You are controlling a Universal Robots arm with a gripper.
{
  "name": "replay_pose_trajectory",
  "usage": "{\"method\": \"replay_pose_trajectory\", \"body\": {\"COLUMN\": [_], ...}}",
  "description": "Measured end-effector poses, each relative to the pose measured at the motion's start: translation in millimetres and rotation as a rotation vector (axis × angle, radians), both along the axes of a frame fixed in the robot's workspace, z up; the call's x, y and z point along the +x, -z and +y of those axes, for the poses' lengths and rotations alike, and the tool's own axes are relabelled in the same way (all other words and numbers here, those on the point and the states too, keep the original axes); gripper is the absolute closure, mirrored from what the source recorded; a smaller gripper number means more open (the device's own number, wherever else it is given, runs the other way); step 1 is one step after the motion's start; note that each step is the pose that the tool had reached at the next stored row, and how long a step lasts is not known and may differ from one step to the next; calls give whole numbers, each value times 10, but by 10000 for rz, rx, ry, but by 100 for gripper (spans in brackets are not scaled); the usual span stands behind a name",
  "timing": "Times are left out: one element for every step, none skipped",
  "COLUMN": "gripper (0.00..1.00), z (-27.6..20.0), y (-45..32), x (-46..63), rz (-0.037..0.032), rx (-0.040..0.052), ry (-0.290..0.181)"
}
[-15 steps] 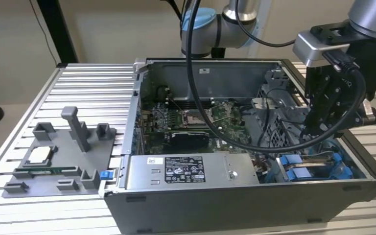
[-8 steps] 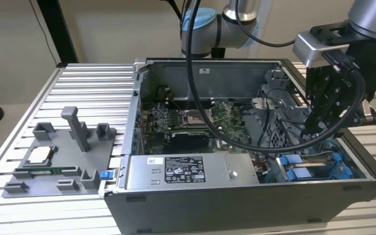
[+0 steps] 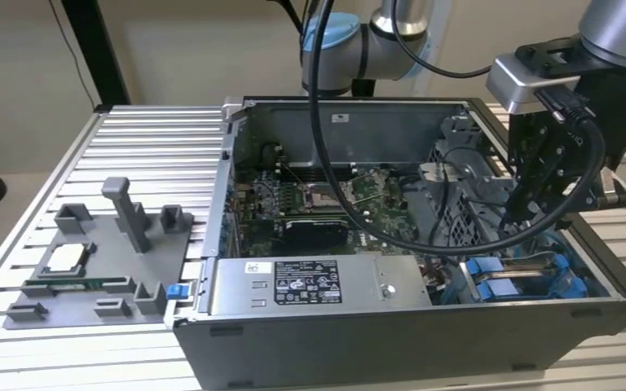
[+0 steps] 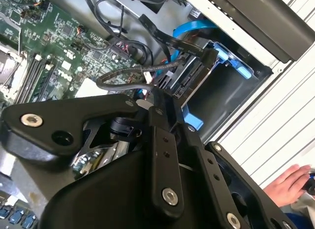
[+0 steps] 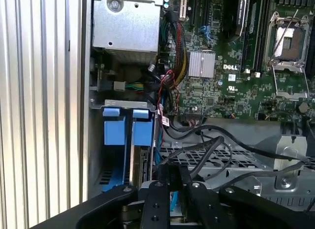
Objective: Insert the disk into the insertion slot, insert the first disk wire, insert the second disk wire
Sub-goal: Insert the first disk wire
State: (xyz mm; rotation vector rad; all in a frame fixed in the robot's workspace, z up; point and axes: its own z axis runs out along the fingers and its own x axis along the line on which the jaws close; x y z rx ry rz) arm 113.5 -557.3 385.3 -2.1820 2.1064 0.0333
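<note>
Just ahead of the gripper (image 4: 158, 98), clamped on a disk wire (image 4: 123, 77) for plugging: the disk (image 4: 189, 79), seated in the insertion slot (image 4: 232, 59).

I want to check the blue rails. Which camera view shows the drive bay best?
The first wrist view: the drive bay sits in the open, blue tabs and rails plain. The second wrist view has its blue end behind cables; the exterior view has it partly behind the arm.
</note>
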Motion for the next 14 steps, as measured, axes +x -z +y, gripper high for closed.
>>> {"method": "replay_pose_trajectory", "body": {"gripper": [100, 100, 100, 100, 100, 100, 100, 100, 100, 100, 100, 100, 100, 100], "z": [0, -1, -1, -1, -1, -4, -9, -13, -17, -22, -27, -32, -37, -42], "y": [1, 0, 1, 1, 5, 10, 15, 22, 29, 33, 38, 42, 45, 49], "x": [0, 0, 0, 0, 1, 5, 14, 24, 35, 45, 53, 61, 67, 73], "rz": [0, 0, 0, 0, 0, 1, 3, 7, 11, 15, 18, 20, 22, 24], "rx": [1, 1, 1, 1, -2, -4, -9, -8, -10, -13, -16, -21, -25, -30], "ry": [0, 0, 0, 0, 1, 1, 5, 8, 10, 13, 17, 21, 26, 31]}}
